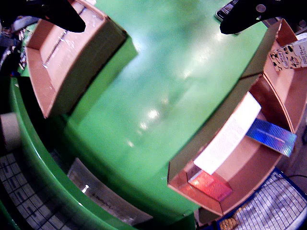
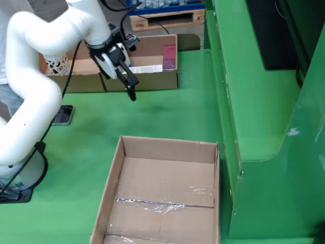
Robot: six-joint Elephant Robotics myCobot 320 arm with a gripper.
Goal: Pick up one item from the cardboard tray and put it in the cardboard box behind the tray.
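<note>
Nearest the fixed camera sat the empty cardboard box (image 2: pixel 165 195), its floor crossed by clear tape, on the green counter (image 2: pixel 167 117). Beyond it, against the far edge, lay the cardboard tray (image 2: pixel 152 81), and the white arm (image 2: pixel 35 76) hung its gripper (image 2: pixel 124 76) just in front of the tray's near wall, above bare counter.

From the wrist view the fingers (image 1: pixel 242 17) were spread apart and carried nothing, both dark tips framing green surface between box and tray. Inside the tray (image 1: pixel 201 143) lay a long white carton (image 1: pixel 230 134), a shiny blue packet (image 1: pixel 271 136), a small red packet (image 1: pixel 211 184) in the corner, and a spotted item (image 1: pixel 288 55) at the far end.

The step in hand looked like the approach to a pick. To do it well, the gripper would need to travel over the tray wall before descending, so neither tip clipped the cardboard. The white carton seemed the safest choice: though it lay right up against the blue and red packets, closing across its narrow width would give a firm hold.
</note>
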